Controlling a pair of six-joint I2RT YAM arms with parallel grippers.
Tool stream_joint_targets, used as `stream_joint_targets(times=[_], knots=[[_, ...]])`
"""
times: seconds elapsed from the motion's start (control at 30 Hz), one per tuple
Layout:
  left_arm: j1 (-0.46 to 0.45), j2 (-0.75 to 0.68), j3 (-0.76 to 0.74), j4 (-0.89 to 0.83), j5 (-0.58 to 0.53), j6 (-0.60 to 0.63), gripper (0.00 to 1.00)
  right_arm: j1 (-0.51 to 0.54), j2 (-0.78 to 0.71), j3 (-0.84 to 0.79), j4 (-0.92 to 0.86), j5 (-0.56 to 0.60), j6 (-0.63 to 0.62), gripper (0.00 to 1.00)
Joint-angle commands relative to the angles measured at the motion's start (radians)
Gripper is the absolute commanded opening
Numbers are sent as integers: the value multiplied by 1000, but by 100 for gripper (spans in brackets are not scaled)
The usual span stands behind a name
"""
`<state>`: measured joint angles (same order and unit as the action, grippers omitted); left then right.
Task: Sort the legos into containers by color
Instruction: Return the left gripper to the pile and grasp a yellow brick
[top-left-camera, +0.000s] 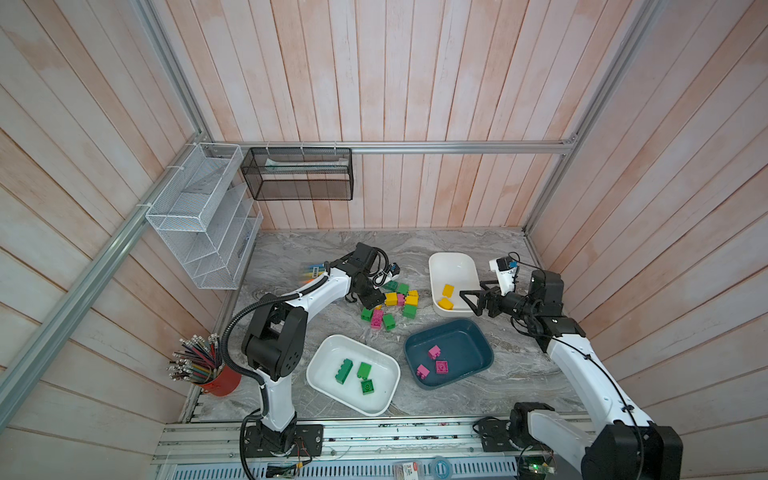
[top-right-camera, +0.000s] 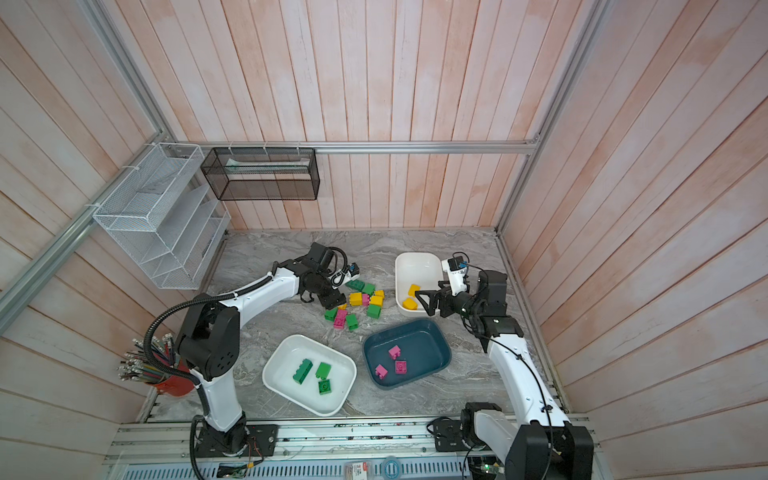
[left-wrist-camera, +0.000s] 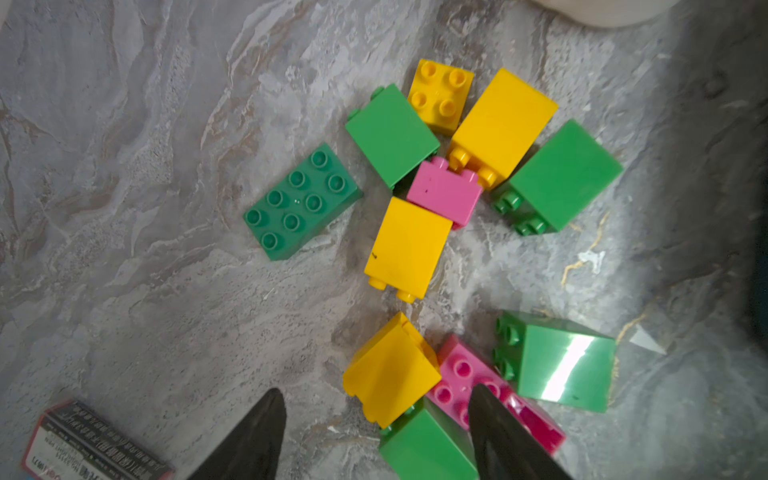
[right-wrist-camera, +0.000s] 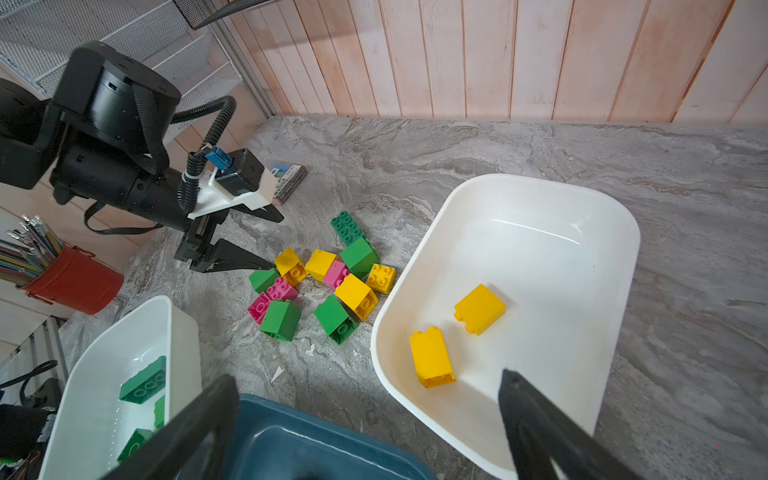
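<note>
We are locating the loose bricks (top-left-camera: 392, 303) at the middle of the counter (top-left-camera: 478, 399). The rear tub (top-left-camera: 455, 268) is sitting right of them, holding two bricks (top-left-camera: 448, 290). The left front tub (top-left-camera: 328, 365) and the right front tub (top-left-camera: 465, 345) are sitting before them, each holding three.

**Little print, almost none of it legible**

In the left wrist view the flat pack (left-wrist-camera: 96, 444) carries a white label (left-wrist-camera: 62, 455) edged in red. It has several lines of dark print, some in brackets, too blurred to read. In the right wrist view the same pack shows a blue-and-white panel and more print, also illegible. In a top view a small box (top-left-camera: 409, 468) on the slotted front rail (top-left-camera: 332, 472) bears a red tag and what looks like a 3
</note>
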<state>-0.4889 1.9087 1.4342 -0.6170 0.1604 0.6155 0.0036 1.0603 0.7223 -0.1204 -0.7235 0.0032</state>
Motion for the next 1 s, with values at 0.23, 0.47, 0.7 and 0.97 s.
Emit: stream_joint_targets(times=[0.23, 0.47, 0.7, 0.97], knots=[[15, 69, -5, 33, -11, 67, 69, 4, 27, 16, 2, 3, -10, 98], [19, 97, -3, 27, -13, 63, 67, 4, 27, 14, -5, 13, -14, 98], [24, 128, 5, 86, -35, 58, 59, 3, 42, 17, 3, 7, -10, 98], [27, 179, 58, 85, 19, 33, 55, 3, 44, 21, 0, 12, -14, 98]])
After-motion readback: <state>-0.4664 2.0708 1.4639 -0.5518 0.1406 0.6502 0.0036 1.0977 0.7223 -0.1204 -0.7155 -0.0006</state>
